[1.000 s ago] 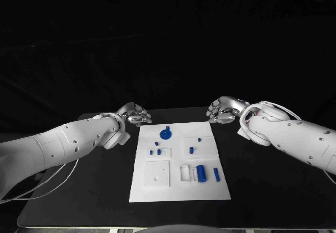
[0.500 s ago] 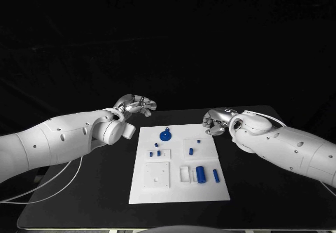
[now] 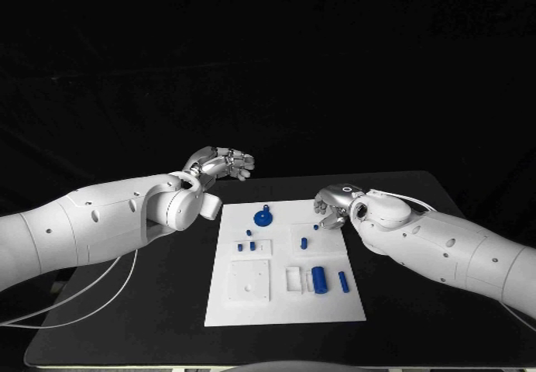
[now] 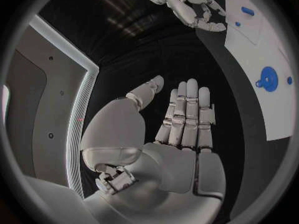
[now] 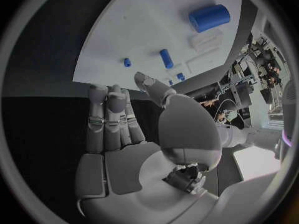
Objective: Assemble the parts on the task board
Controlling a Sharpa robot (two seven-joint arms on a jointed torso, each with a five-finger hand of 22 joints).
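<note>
Task board [image 3: 285, 298] lies mid-table w/ blue parts on it: round part [image 3: 262, 217] near its far edge, big cylinder [image 3: 320, 277] toward its near right w/ a slimmer peg [image 3: 343, 281] just beside it, small pegs between. Left hand [image 3: 224, 163] hangs off the board's far-left corner, clear of it, fingers [image 4: 187, 114] straight and pressed together, thumb apart, holding nothing. Right hand [image 3: 334, 203] sits over the board's far-right corner, fingers [image 5: 109, 117] bent, side by side, thumb out, nothing held.
</note>
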